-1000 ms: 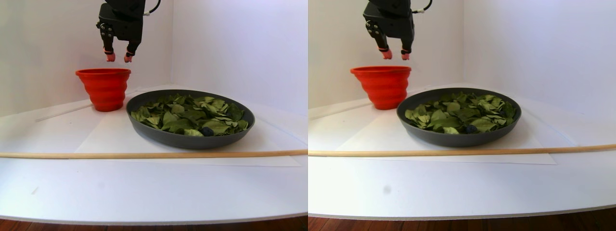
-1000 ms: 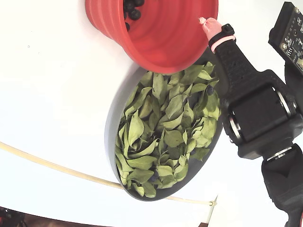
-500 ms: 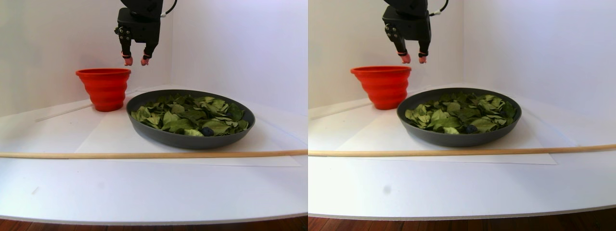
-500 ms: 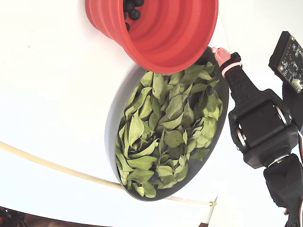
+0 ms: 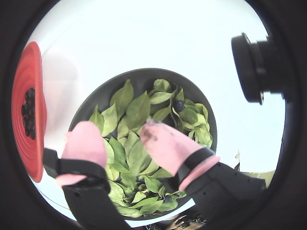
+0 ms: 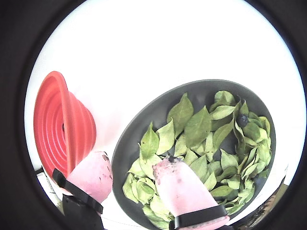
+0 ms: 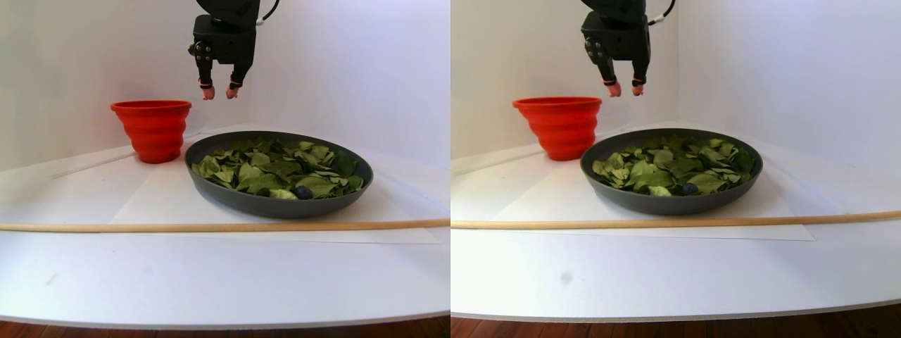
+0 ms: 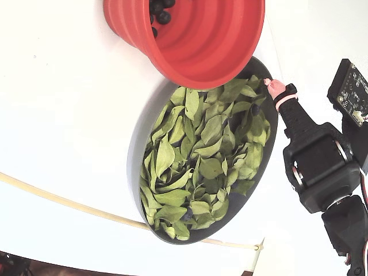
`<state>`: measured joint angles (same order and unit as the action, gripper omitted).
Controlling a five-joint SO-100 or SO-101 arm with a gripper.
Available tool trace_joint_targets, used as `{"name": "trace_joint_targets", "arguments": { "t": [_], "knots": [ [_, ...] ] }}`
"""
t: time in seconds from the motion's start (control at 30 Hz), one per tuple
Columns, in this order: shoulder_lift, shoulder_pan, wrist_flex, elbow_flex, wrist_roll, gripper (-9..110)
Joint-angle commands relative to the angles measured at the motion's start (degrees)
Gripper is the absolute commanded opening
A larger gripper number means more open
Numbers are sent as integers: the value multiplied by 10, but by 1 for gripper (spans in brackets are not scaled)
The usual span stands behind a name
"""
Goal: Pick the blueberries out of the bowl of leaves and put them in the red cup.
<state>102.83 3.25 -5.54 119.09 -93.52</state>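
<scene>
My gripper (image 7: 219, 93) hangs open and empty, high above the table, just right of the red cup (image 7: 153, 130) and over the near-cup edge of the bowl (image 7: 267, 205). In both wrist views its right pink fingertip is over the leaves (image 5: 136, 108), the left by the bowl's cup-side edge. The dark grey bowl (image 8: 138, 144) holds a heap of green leaves (image 8: 201, 155). One blueberry (image 7: 303, 191) lies at the bowl's front, another (image 5: 179, 104) among the leaves. Several blueberries (image 8: 161, 14) lie inside the red cup (image 8: 201, 34). A single fingertip (image 8: 275, 86) shows in the fixed view.
A thin wooden stick (image 7: 211, 227) lies across the table in front of the bowl. White walls close the back and meet in a corner behind the bowl. The table's front edge (image 7: 225, 324) runs along the bottom of the stereo pair view. A white sheet lies under the bowl.
The gripper has moved right in the stereo pair view, from above the red cup to above the bowl's edge, staying open and empty.
</scene>
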Motion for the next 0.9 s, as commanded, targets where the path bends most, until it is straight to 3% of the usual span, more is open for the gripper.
{"name": "trace_joint_targets", "arguments": {
  "t": [0.0, 0.87],
  "knots": [
    [97, 19, 1, -21, -3, 16],
    [15, 120, -13, -64, 5, 16]
  ]
}}
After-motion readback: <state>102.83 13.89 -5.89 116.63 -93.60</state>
